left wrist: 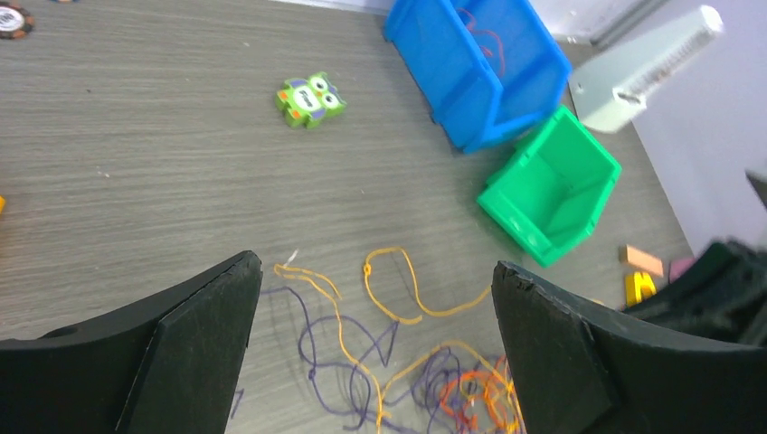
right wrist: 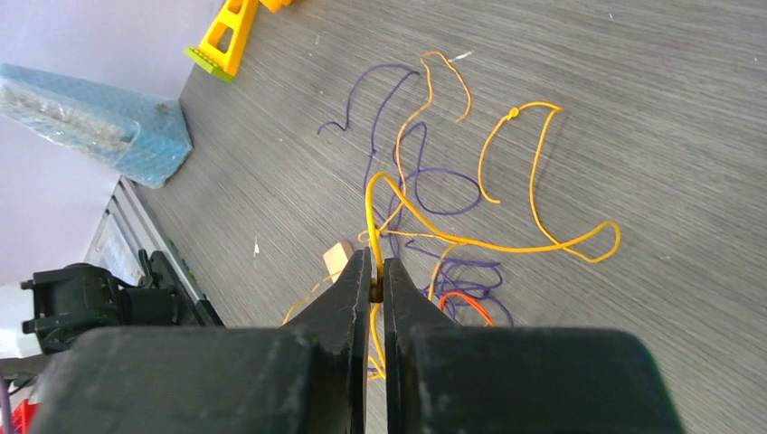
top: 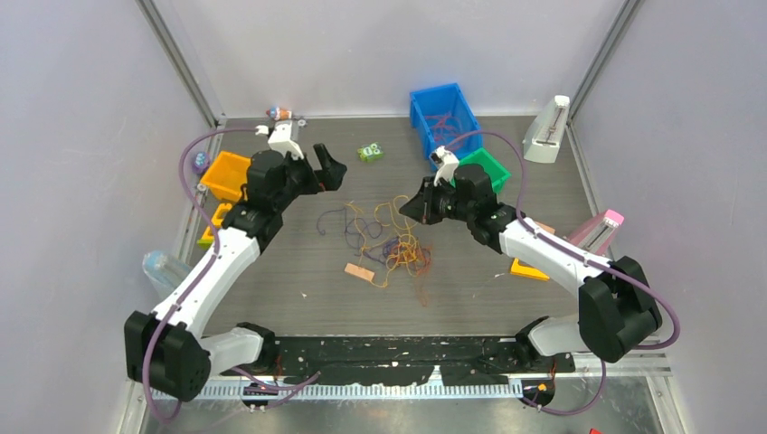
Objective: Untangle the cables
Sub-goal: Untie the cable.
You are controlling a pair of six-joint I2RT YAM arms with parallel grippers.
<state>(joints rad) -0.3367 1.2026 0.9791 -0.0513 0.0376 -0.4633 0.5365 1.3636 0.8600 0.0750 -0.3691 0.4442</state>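
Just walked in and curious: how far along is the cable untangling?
Roughly partway. Some strands of the cables already lie loose and spread out. The right gripper is pinching an orange cable; the left gripper hangs open above. A knotted clump of orange, red and purple is left.

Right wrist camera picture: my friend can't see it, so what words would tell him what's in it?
The right gripper is pinched shut on an orange-yellow cable, which loops away across the grey table. Tangled with it lie purple cables and a red cable, and a blue wrapped packet sits at the left.
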